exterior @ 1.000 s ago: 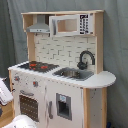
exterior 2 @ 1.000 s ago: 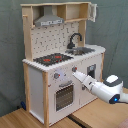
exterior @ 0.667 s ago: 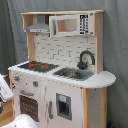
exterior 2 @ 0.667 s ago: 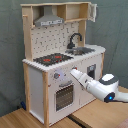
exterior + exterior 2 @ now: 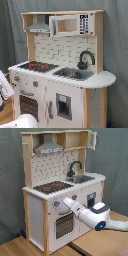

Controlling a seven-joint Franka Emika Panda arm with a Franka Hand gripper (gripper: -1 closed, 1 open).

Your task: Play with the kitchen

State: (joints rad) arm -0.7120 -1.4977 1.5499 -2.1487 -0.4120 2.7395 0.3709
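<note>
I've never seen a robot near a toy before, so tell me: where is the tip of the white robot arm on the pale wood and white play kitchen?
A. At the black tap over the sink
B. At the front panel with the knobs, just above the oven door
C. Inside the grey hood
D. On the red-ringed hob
B: in the second exterior view the white arm's end effector reaches the front knob panel of the pale wood and white play kitchen, just above the oven door.

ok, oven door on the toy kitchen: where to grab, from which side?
Grip the oven door by the horizontal bar handle across its top edge, coming straight at the front panel. The bar stands proud of the panel, which suggests a pull-down door. The end effector is just above it, by the knobs.
</note>
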